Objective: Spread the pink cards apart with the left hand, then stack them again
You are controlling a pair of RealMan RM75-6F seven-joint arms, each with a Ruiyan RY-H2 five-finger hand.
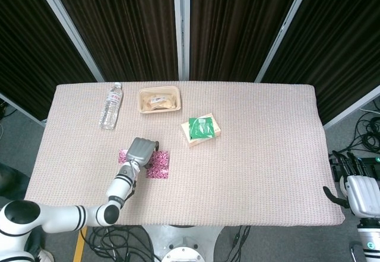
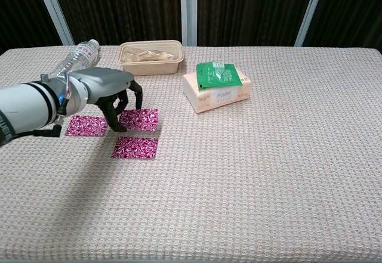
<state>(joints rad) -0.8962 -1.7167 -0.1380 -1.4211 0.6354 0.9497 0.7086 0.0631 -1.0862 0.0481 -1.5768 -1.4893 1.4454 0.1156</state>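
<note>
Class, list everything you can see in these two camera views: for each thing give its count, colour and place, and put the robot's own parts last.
pink cards: three, pink patterned, two lying flat and one lifted in the left hand, near the table's left front, none stacked
water bottle: one, clear with a white cap, lying on its side at the back left
food tray: one, beige, holding pale food, at the back beside the bottle
tissue box: one, pale peach, right of the tray, near the middle
green packet: one, green, lying on top of the tissue box
table: one, covered in pinkish woven cloth
left hand: one, grey, fingers curled down at the rear card
right hand: one, white, off the table's right front corner
</note>
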